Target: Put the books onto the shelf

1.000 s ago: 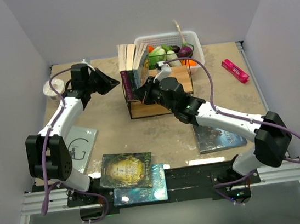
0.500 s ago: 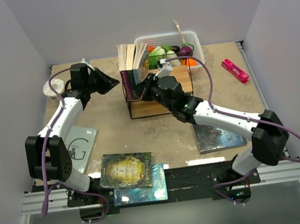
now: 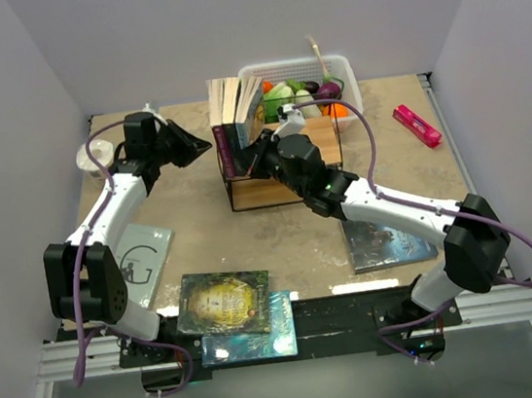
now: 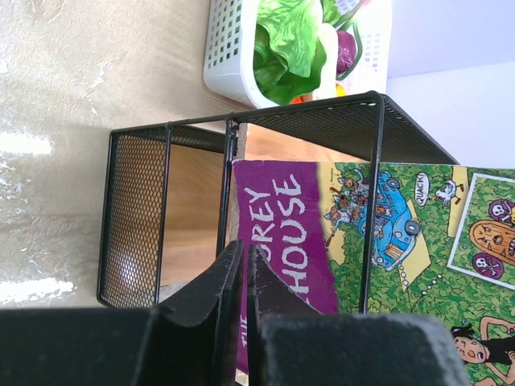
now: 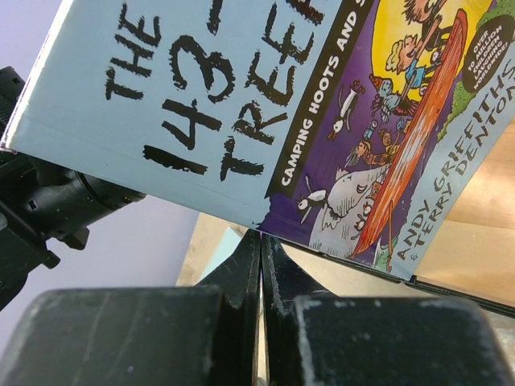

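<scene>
Top external | left gripper (image 3: 204, 146) and right gripper (image 3: 259, 159) were both closed, empty, at the shelf (image 3: 247, 200) | shelved books (image 3: 234, 105) leaned | risk: a hard nudge could topple them or shove the shelf

Top view: see only a strip of teal-blue book (image 3: 283, 326) under green-gold book (image 3: 223, 303). Lose upper corner of dark blue-grey book (image 3: 390, 246) beneath right arm (image 3: 400, 211). Recognise contents of basket (image 3: 349, 75) as vegetables.
Left wrist: get purple book (image 4: 278, 241) cropped right and below.
Right wrist: get pale blue book (image 5: 241, 96) cropped above, title incomplete.
</scene>
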